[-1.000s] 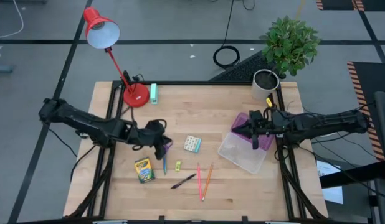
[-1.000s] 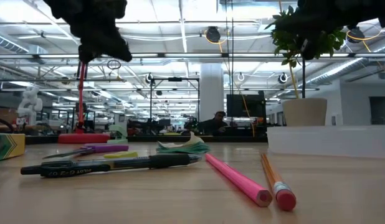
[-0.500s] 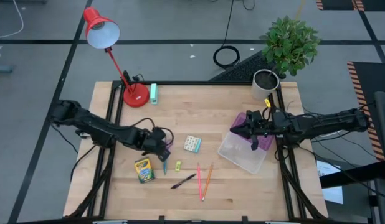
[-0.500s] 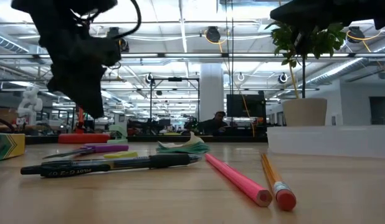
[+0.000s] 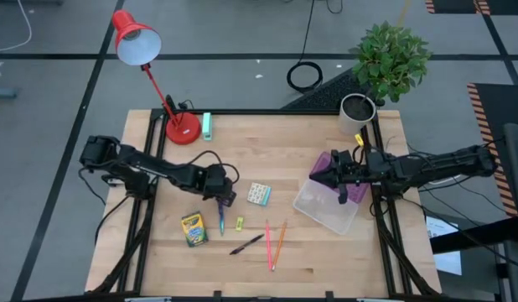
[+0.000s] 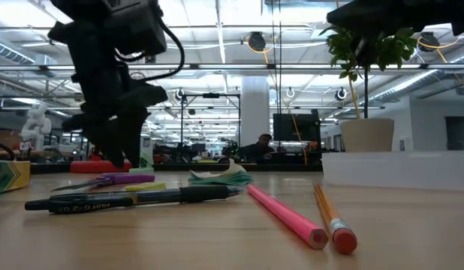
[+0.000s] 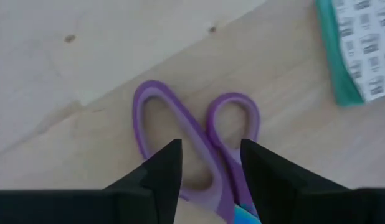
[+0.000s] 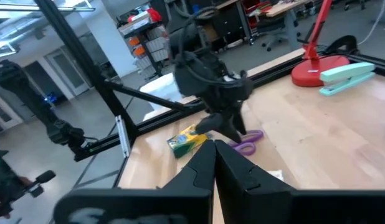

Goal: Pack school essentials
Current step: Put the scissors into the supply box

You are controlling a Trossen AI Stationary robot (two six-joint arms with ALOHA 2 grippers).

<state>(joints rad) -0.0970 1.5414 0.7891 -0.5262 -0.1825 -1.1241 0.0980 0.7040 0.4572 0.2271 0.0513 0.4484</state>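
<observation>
Between the left gripper's (image 7: pixel 206 165) spread jaws, purple-blue scissors' (image 7: pixel 199 140) handle loops; nothing pinched.

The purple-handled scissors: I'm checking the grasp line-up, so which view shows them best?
The left wrist view: the purple-handled scissors fill it, handle loops between the left gripper fingers. High view shows a sliver under the arm; low view a flat purple strip; right wrist view, small handles.

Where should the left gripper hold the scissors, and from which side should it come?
Probably from above, at the neck where the two purple handles meet: the scissors lie flat on the table, and the open left gripper already straddles one handle there. The loops are wider and harder to pinch.
</observation>
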